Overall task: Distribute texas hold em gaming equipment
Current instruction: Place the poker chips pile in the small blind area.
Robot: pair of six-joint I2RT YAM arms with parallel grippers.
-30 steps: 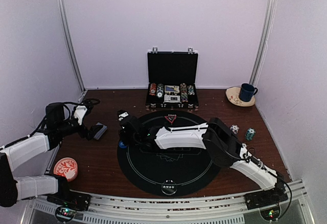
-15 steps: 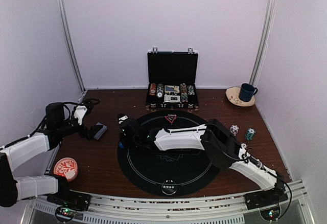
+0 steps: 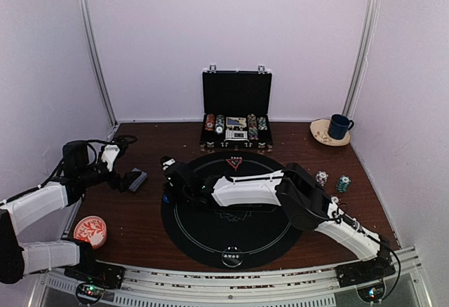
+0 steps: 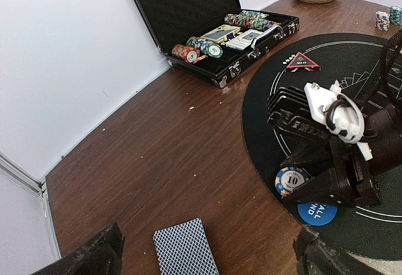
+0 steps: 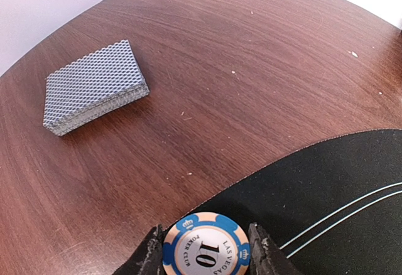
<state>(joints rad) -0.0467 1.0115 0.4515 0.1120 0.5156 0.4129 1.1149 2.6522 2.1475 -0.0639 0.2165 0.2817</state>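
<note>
- Over the left half of the brown wooden bench (image 3: pixel 133 223), the overhead view puts the left jaws just short of a grey-blue-backed card deck (image 3: pixel 137 179). The right arm (image 3: pixel 245 188) is stretched across the round black mat (image 3: pixel 231 226) to its left edge.
- Only the right wrist view settles the grip. The right jaws are part-closed on a blue-and-cream poker chip (image 5: pixel 204 248) marked 10, with one of the fingers (image 5: pixel 149 259) against each side of its rim. The chip sits right at the mat's edge.
- From the left wrist, a blue button disc (image 4: pixel 317 213) shows on the mat just beside that chip. Overhead, only a small blue spot shows there.
- The left jaws stand wide open and hold nothing. In their own view the deck lies flat on the wood, low between the two fingers.
- That same view gives the red triangle marker (image 4: pixel 303 61) at the mat's far edge. It lies in front of the open black briefcase (image 4: pixel 220 30) with its rows of chips.
- Overhead alone shows a dark button disc (image 3: pixel 232 256) at the mat's near edge.
- It also shows a white chip stack (image 3: pixel 322 177) and a teal chip stack (image 3: pixel 343 183) on the wood right of the mat, and a red-and-white patterned dish (image 3: pixel 90 230) near the left front.
- A blue mug (image 3: pixel 341 125) stands on a saucer (image 3: pixel 321 133) in the far right corner.
- Pale walls close three sides, with metal strips at the corners. A metal rail (image 3: pixel 231 279) along the near edge carries both arm bases.
</note>
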